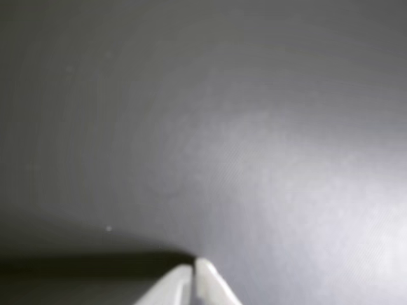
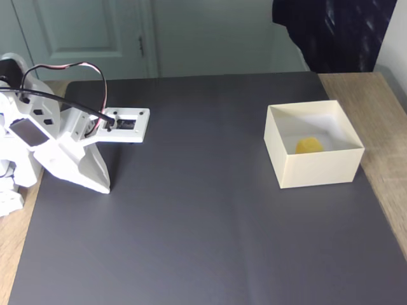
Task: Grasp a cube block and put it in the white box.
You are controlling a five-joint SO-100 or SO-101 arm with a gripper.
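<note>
I see the cube (image 2: 309,145) already inside the box (image 2: 315,170) near the surface's right edge, my gripper (image 2: 102,186) pinched empty at the left.

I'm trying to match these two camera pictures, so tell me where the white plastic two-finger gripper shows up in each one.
Wrist view: the white plastic two-finger gripper enters at the bottom edge, just left of centre, fingers nearly together.
Fixed view: the same gripper is at the far left, tips pointing down.
Shared landmark: the dark grey mat beneath the tips.
</note>
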